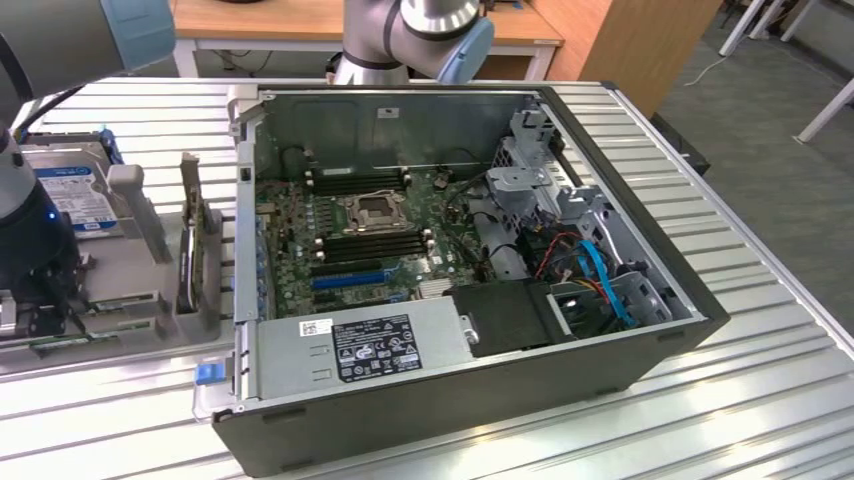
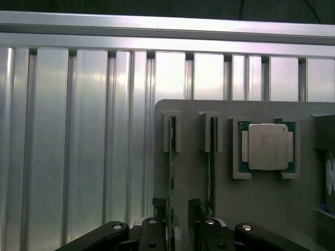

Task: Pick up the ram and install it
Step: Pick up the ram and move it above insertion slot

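Nearest the lens: gripper [image 2: 175, 209], two black fingers spread wide, nothing clamped. They straddle the ram [image 2: 171, 172], a thin green stick standing on edge in a slot of the grey holder [image 2: 251, 219]. The ram sits off-centre in the gap, closer to the finger on the side away from the processor [image 2: 268, 146]. Can't tell if it touches that finger.

A second stick [image 2: 213, 167] stands in the neighbouring slot, just outside the other finger, between the gripper and the processor. The processor lies flat in its own recess.

Exterior view: the holder sits on the slatted aluminium table [image 1: 747, 330] at the exterior view's left, lower left of frame, with the arm [image 1: 27, 230] over it. The hard drive [image 1: 67, 195] with the blue label is behind it, upper left. The PC case [image 1: 441, 420] lies open at centre frame, right beside the holder. The motherboard [image 1: 287, 230] is exposed, with black memory slots [image 1: 380, 245] either side of the CPU socket [image 1: 370, 212]. The slots look empty.

Step, as I read it: pick phase, pre-grasp. The ram is seated in the holder, so install isn't started.

What a clean grasp calls for, my judgement:
- centre the gap on the ram, so closing doesn't shove it sideways in its slot
- pads square on the flat faces
- keep the outer finger clear of the second stick
- lift straight along the slot, no twist
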Available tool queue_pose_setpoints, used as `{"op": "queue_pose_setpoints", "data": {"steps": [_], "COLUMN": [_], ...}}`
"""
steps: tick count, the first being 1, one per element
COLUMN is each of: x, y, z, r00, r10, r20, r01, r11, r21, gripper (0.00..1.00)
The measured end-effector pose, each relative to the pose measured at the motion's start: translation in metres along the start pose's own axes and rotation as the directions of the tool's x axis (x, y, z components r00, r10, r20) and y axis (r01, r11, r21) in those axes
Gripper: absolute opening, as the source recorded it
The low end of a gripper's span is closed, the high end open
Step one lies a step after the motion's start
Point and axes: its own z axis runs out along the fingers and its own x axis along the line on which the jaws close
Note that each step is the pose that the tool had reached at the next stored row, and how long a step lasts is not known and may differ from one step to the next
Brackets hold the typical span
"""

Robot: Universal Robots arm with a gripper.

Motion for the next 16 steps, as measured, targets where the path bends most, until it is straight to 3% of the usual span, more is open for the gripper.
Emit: {"op": "queue_pose_setpoints", "data": {"steps": [16], "x": [0.0005], "y": [-0.0027], "z": [0.0045], "r00": [1.0], "r10": [0.0], "r20": [0.0001], "r01": [0.0], "r11": [1.0], "r21": [0.0001], "gripper": [0.31]}}
